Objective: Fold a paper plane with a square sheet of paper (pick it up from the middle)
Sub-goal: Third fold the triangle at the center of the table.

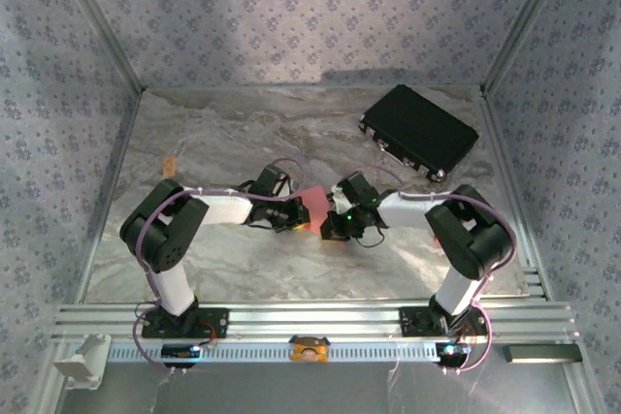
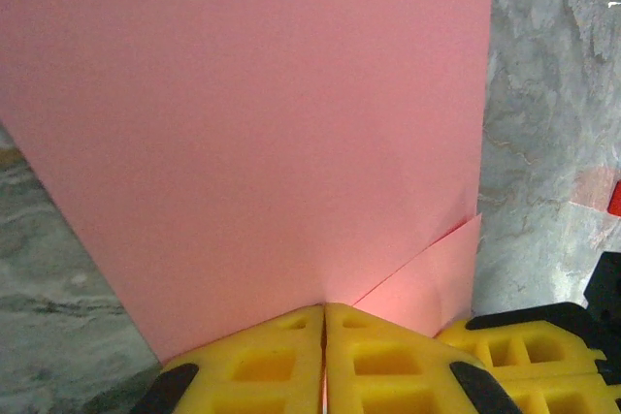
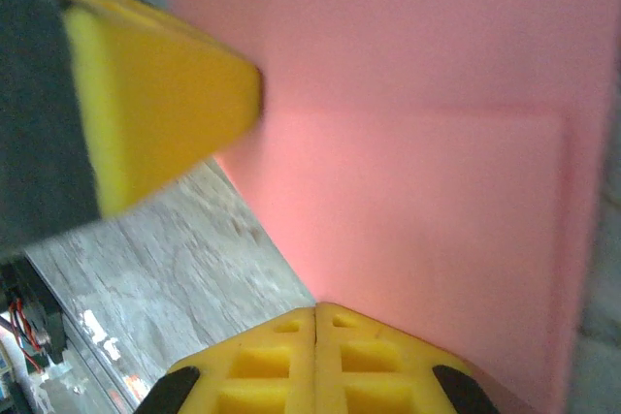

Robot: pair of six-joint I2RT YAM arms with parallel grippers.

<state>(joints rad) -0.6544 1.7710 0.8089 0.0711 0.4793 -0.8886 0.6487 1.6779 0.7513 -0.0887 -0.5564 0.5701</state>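
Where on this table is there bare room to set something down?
Bare table spans the far half, between the orange tag and the black case. Another free strip lies just beyond the near metal rail. The centre is crowded: left gripper and right gripper both pinch the pink paper there.

We find the thin salmon-pink square sheet of paper (image 1: 316, 203) midway on the surface (image 1: 243, 259), between the left claw (image 1: 296, 217) and the right claw (image 1: 337, 228). Behind it to the right lies the black rectangular case (image 1: 419, 130); far left, the tiny orange tag (image 1: 169, 164).
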